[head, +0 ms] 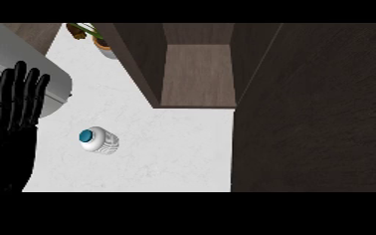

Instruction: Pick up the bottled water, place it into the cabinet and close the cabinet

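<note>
your left hand (21, 99) is resting open at the view's left edge, fingers straight and grasping nothing. you're seeing the bottled water (98, 141) standing on the white counter (176, 149), apart from the open cabinet (197, 74).

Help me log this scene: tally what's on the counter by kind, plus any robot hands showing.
Bottled water: 1
Potted plant: 1
Grey appliance: 1
Open cabinet: 1
Left hand, open and resting at the view's left edge: 1
Total: 5
</note>
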Tool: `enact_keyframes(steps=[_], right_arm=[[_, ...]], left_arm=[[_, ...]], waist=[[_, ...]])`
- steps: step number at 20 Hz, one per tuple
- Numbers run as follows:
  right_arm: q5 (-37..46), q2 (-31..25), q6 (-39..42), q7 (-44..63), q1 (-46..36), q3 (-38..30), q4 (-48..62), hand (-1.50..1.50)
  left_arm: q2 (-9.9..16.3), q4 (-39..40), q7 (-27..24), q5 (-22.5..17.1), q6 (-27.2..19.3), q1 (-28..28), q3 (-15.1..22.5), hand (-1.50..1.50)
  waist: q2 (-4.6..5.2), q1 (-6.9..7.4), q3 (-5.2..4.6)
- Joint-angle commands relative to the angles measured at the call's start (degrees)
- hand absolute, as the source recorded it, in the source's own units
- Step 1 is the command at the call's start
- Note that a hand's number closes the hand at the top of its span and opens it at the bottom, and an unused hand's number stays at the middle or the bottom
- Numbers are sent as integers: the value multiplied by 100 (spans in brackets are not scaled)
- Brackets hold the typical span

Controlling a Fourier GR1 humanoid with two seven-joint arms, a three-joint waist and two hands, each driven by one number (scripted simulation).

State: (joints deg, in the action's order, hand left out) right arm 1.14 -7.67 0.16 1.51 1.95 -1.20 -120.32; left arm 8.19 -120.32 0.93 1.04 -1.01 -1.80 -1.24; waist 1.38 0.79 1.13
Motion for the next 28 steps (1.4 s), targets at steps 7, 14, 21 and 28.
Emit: enact_keyframes(steps=[7,14,21,28], right_arm=[[-715,228,544,400,915,605,-487,-150],[-1319,-22,960,697,2090,600,-1819,-150],[-1587,-65,1203,695,2920,495,-2570,-150],[-1736,10,1507,397,3491,407,-2587,-150]], left_arm=[[-800,-742,886,345,-2126,-733,324,-150],[-815,-1544,836,1011,-3384,-1839,1924,-150],[-818,-1560,809,2160,-4254,-2125,3396,-150],[-746,-1853,458,2171,-4251,-2865,3686,-150]], waist=[[-195,-1,-118],[-172,-92,-110],[-165,-126,-107],[-169,-107,-109]])
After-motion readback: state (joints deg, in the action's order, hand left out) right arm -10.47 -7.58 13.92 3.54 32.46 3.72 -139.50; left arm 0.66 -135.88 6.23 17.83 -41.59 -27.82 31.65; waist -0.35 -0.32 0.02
